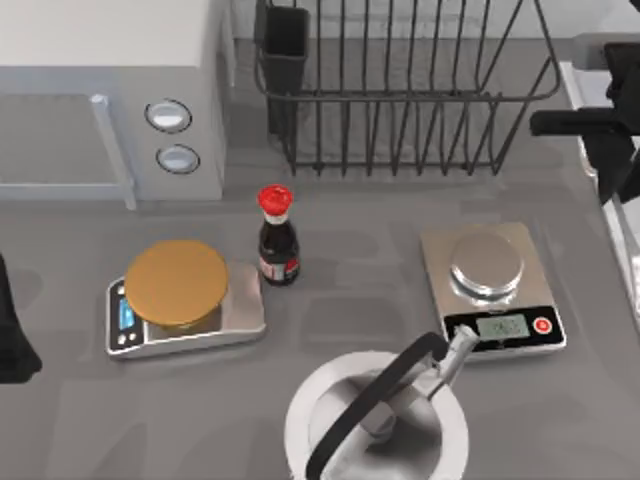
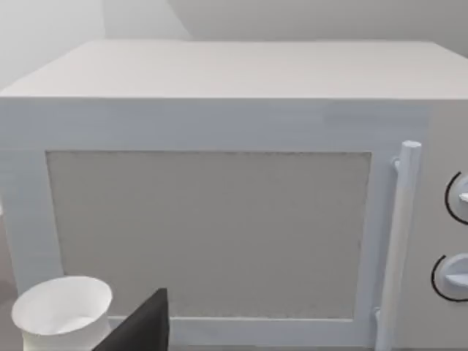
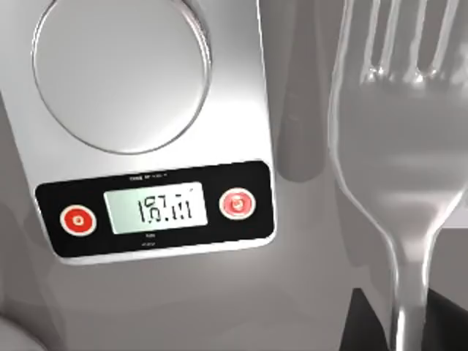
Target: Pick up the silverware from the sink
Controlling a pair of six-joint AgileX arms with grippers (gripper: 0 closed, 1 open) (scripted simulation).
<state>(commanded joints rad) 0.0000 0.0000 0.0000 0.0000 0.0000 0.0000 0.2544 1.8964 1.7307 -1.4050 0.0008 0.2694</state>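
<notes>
So the right gripper (image 3: 409, 322) is clamping the fork (image 3: 395, 146) by its thin handle. In the right wrist view the handle is running down between two dark fingers (image 3: 365, 325) that are pressing in on either side. The fork is hanging tines away from the gripper, close to the camera. The steel scale (image 3: 146, 124) is lying on the grey counter behind and to one side of it, with its display lit and two red buttons showing. I can't tell from that view whether the fork is hanging over the sink or over the counter.

From above, the right arm (image 1: 585, 122) is reaching in at the far right side of the table, over the pale rim of the sink (image 1: 625, 260). It's sitting right beside the wire dish rack (image 1: 400, 90).

The left arm (image 1: 10, 320) is just parking at the left edge of the table. Its wrist camera is staring at the front of the white microwave (image 2: 219, 219), with a small white cup (image 2: 62, 314) sitting near it.

On the rest of the counter:
- A second scale (image 1: 240, 315) is carrying a round orange-brown disc (image 1: 178, 282).
- A dark sauce bottle (image 1: 277, 240) with a red cap is standing just beside that scale.
- A kettle (image 1: 375, 420) with a black arched handle is sitting at the front edge, near the steel scale.
</notes>
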